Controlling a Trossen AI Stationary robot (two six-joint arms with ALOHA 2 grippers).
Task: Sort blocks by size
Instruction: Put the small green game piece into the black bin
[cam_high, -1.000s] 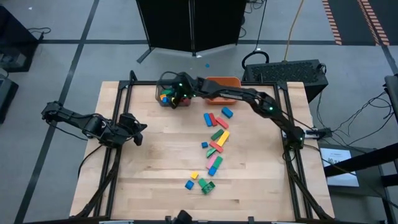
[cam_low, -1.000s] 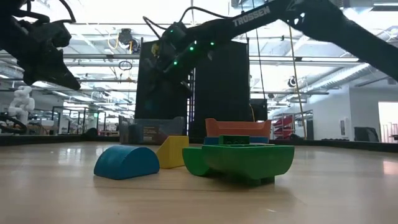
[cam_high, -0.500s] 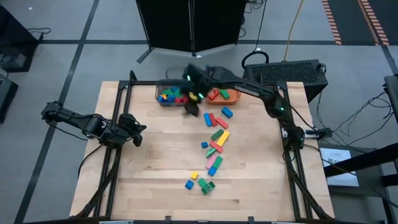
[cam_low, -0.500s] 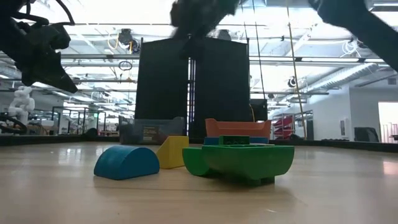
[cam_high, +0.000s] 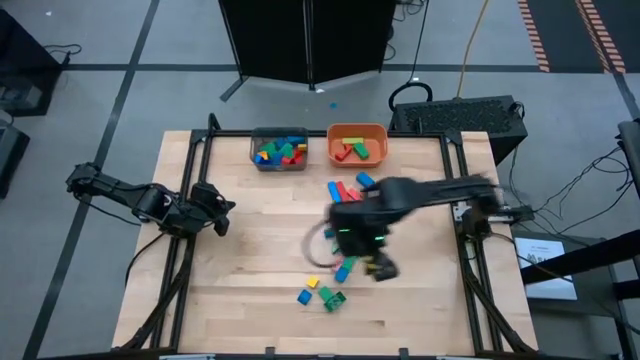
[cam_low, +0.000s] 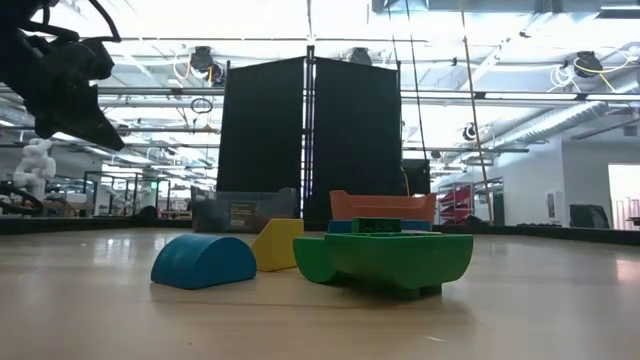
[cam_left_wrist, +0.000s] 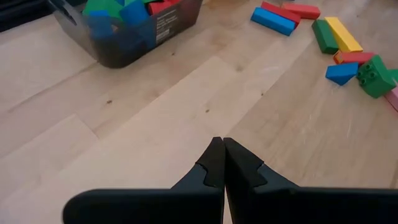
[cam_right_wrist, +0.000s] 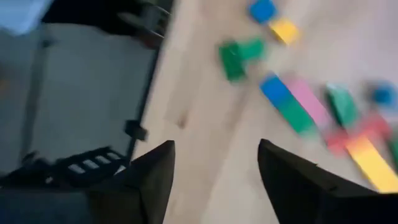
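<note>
Both grippers empty — right gripper (cam_right_wrist: 214, 168) open over blocks (cam_high: 345, 265).

Coloured blocks (cam_high: 345, 196) (some binned) mid-table

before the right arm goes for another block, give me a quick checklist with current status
1. Right pincer open and empty: ok, the fingers stand apart with nothing between them.
2. Right pincer over the loose blocks: ok, in the high view it is above the mid-table row.
3. Exact target block chosen: cannot tell, the arm is blurred.
4. Left pincer out of the way: ok, shut, parked at the table's left side.
5. Grey bin and orange bin reachable: ok, both sit unobstructed at the far edge.
</note>
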